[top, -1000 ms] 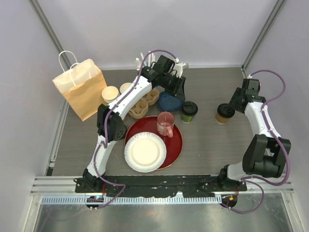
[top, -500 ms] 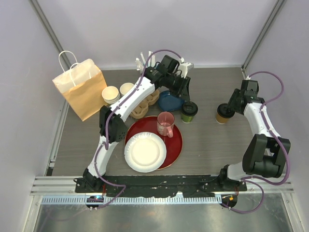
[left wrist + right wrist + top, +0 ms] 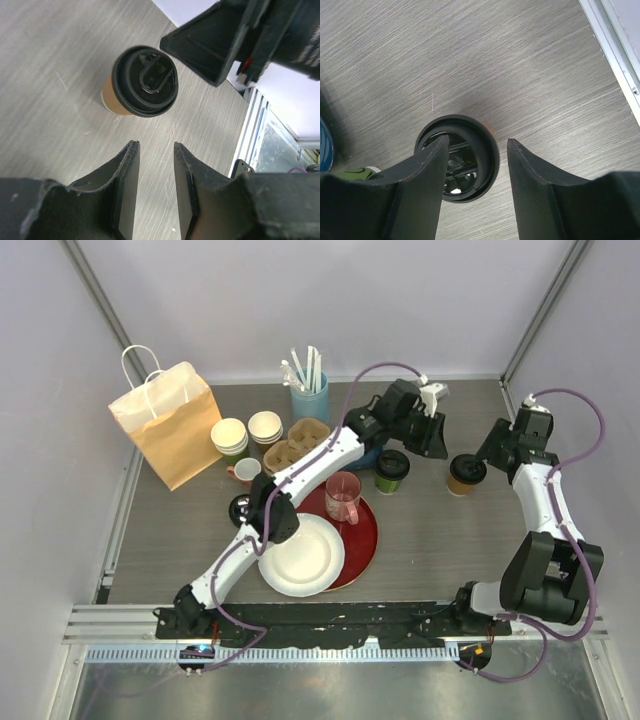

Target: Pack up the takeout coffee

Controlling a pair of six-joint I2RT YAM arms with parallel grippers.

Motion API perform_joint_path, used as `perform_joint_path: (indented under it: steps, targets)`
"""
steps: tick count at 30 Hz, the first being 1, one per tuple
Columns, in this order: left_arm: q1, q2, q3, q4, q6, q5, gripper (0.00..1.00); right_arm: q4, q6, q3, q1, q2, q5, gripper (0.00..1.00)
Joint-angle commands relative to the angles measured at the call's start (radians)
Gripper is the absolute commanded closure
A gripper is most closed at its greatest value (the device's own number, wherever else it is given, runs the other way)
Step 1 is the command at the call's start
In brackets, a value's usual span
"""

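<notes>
Lid of kraft-brown cup (image 3: 470,165) half behind right end effector (image 3: 476,145) fingers (image 3: 420,190)

A red plate (image 3: 364,532) lies on the grey wooden table (image 3: 440,540). A white paper plate (image 3: 300,556) overlaps the near left edge of the red plate, and a pink translucent mug (image 3: 343,497) stands on its far part. Behind the red plate, to the left, there are:
- a cardboard cup carrier (image 3: 291,447)
- two stacks of cream paper cups (image 3: 230,437)
- a blue cup with white utensils (image 3: 310,393)

A kraft paper bag (image 3: 165,426) stands upright, well apart to the far left of the red plate.
</notes>
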Motion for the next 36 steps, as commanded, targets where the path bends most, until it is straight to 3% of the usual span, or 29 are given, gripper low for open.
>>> perform_joint_path:
  steps: [1, 2, 7, 8, 13, 18, 21, 22, 28, 30, 36]
  targets:
    - [-0.023, 0.026, 0.038, 0.121, -0.064, -0.029, 0.62, 0.134, 0.055, -0.054, -0.105, -0.027, -0.143, 0.42]
    - [-0.023, 0.027, 0.038, 0.121, -0.062, -0.029, 0.62, 0.148, 0.078, -0.061, -0.116, -0.035, -0.157, 0.33]
    - [-0.023, 0.03, 0.041, 0.124, -0.056, -0.018, 0.61, 0.221, 0.135, -0.098, -0.181, -0.033, -0.255, 0.23]
    - [-0.023, 0.032, 0.039, 0.123, -0.056, -0.014, 0.61, 0.238, 0.155, -0.106, -0.193, -0.012, -0.295, 0.16]
    - [-0.023, 0.023, 0.023, 0.091, -0.033, -0.009, 0.61, 0.391, 0.311, -0.187, -0.293, 0.036, -0.432, 0.14]
    - [-0.023, 0.015, 0.021, 0.077, -0.007, -0.018, 0.62, 0.435, 0.392, -0.201, -0.331, 0.042, -0.391, 0.13]
    - [-0.023, 0.009, 0.019, 0.066, 0.007, -0.023, 0.62, 0.424, 0.437, -0.192, -0.362, 0.027, -0.348, 0.27]
    - [-0.023, 0.009, 0.019, 0.064, 0.009, -0.025, 0.62, 0.415, 0.449, -0.19, -0.374, 0.03, -0.335, 0.39]
    - [-0.023, 0.004, 0.023, 0.057, 0.015, -0.023, 0.62, 0.452, 0.48, -0.262, -0.382, 0.098, -0.33, 0.87]
    - [-0.023, 0.003, 0.021, 0.052, 0.019, -0.02, 0.62, 0.499, 0.498, -0.291, -0.382, 0.117, -0.337, 0.99]
    - [-0.023, 0.0, 0.024, 0.051, 0.022, -0.02, 0.62, 0.551, 0.497, -0.287, -0.38, 0.24, -0.435, 0.99]
